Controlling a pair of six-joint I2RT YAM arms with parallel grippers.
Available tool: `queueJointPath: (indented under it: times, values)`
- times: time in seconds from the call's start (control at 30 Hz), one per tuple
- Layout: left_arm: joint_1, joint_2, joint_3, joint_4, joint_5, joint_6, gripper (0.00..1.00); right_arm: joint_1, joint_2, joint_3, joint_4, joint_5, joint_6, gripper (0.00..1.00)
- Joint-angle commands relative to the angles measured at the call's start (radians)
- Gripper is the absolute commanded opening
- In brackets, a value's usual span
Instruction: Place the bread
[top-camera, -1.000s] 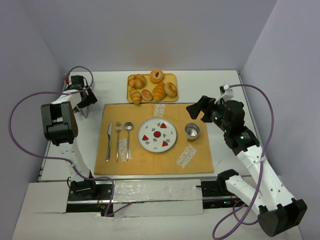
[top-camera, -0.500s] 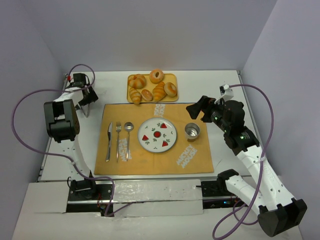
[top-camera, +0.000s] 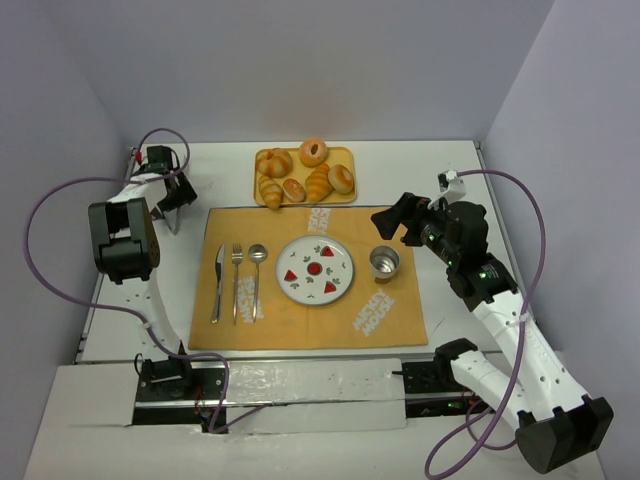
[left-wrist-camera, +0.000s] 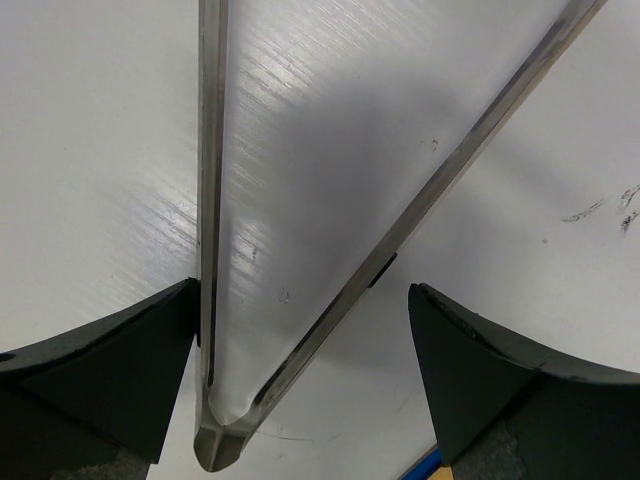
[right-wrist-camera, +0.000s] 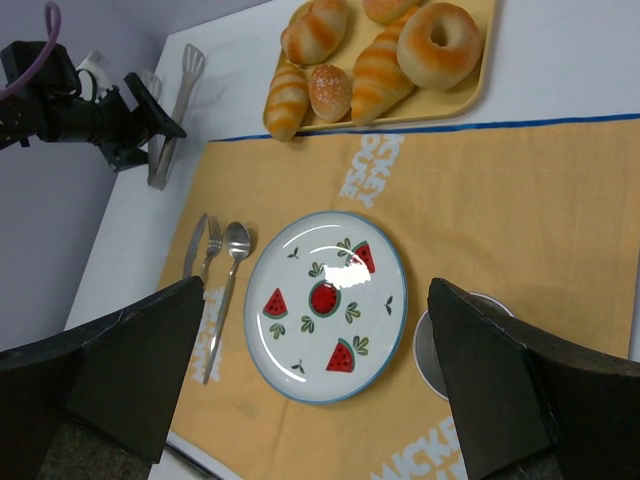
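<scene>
Left gripper (left-wrist-camera: 302, 295), shifted slightly farther, now straddles the tongs (left-wrist-camera: 210, 200) at far left with jaws wide, suggesting tool pickup comes first; the bread (top-camera: 318, 183) lies untouched on the far tray (top-camera: 348, 152); right gripper (right-wrist-camera: 318, 288) wide, empty.

A bun (top-camera: 293, 189) and doughnuts (top-camera: 342, 178) hem the bread (top-camera: 318, 182) in on its tray (top-camera: 343, 156).

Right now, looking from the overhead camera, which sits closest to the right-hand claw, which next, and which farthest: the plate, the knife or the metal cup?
1. Metal cup: on the right of the mat, closest to the right gripper.
2. Plate: at the mat's middle.
3. Knife: at the mat's far left.
</scene>
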Motion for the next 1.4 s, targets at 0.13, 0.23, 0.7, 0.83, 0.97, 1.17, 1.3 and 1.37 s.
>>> queueJointPath:
  times: [0.13,0.23,0.7,0.83,0.97,1.17,1.3,1.37]
  values:
    - [-0.009,-0.013,0.018,-0.002,0.083,-0.085,0.91,0.006,-0.007,-0.011,0.057,-0.019,0.008,1.0]
    - [-0.02,-0.01,0.027,-0.009,0.08,-0.097,0.9,0.006,-0.013,-0.008,0.048,-0.013,0.002,1.0]
    - [-0.07,-0.001,0.047,-0.039,0.016,-0.093,0.88,0.006,-0.02,-0.006,0.041,-0.014,-0.004,1.0]
    - [-0.07,0.008,0.066,-0.055,-0.015,-0.076,0.9,0.006,-0.014,-0.002,0.041,-0.017,-0.004,1.0]
    - [-0.07,0.02,0.081,-0.069,-0.035,-0.061,0.91,0.006,-0.012,-0.005,0.044,-0.017,-0.004,1.0]
    - [-0.069,0.046,0.112,-0.083,-0.04,-0.052,0.94,0.006,-0.013,-0.008,0.043,-0.016,-0.004,1.0]
    - [-0.069,0.077,0.153,-0.103,-0.05,-0.051,0.97,0.006,-0.015,-0.012,0.043,-0.014,-0.007,1.0]
    - [-0.069,0.085,0.159,-0.106,-0.052,-0.051,0.99,0.006,-0.014,-0.015,0.044,-0.013,-0.007,1.0]
